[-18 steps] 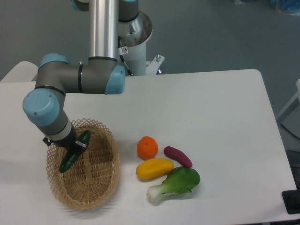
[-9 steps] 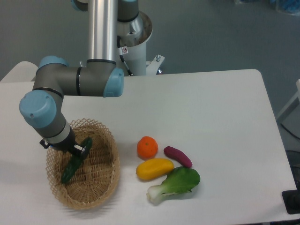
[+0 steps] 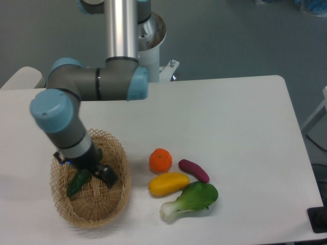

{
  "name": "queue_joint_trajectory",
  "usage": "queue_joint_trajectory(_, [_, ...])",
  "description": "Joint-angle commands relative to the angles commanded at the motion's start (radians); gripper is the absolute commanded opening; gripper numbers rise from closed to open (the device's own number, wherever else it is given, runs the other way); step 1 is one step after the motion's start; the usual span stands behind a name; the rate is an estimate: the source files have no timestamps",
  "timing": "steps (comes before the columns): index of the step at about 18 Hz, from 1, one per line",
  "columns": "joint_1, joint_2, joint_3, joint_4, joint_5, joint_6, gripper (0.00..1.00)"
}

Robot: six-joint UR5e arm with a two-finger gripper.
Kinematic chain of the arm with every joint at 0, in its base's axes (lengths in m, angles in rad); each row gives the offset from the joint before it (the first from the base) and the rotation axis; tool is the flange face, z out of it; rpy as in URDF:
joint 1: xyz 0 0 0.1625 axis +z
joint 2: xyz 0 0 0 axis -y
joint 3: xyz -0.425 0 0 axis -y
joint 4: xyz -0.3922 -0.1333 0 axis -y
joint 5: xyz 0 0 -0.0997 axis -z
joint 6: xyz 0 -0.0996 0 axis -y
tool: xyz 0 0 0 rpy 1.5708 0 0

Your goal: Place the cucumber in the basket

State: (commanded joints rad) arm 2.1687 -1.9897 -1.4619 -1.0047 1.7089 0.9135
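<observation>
Cucumber (image 3: 77, 182) lying inside basket (image 3: 118, 196), just left of pincer (image 3: 102, 176).
Pincer state cannot be told. Cucumber likely light, stiff, smooth; grip mid-length, across the narrow width.

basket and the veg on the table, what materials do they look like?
Basket: tan woven wicker or rattan, matte, open weave showing at the flared rim.
Cucumber, orange, yellow piece, purple piece, bok choy: probably plastic replicas, with smooth uniform colour and a slight sheen; real produce can't be ruled out.
Table: smooth white top, likely laminate.
</observation>
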Motion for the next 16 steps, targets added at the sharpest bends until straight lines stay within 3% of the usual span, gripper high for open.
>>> queue_joint_trajectory(9, [0.210,0.051,-0.005,-0.025,-0.005,0.582,1.00])
queue_joint_trajectory(12, [0.256,0.061,-0.005,-0.054,-0.012,0.682,1.00])
queue_joint_trajectory(16, [0.299,0.094,-0.017,-0.060,-0.081,0.720,1.00])
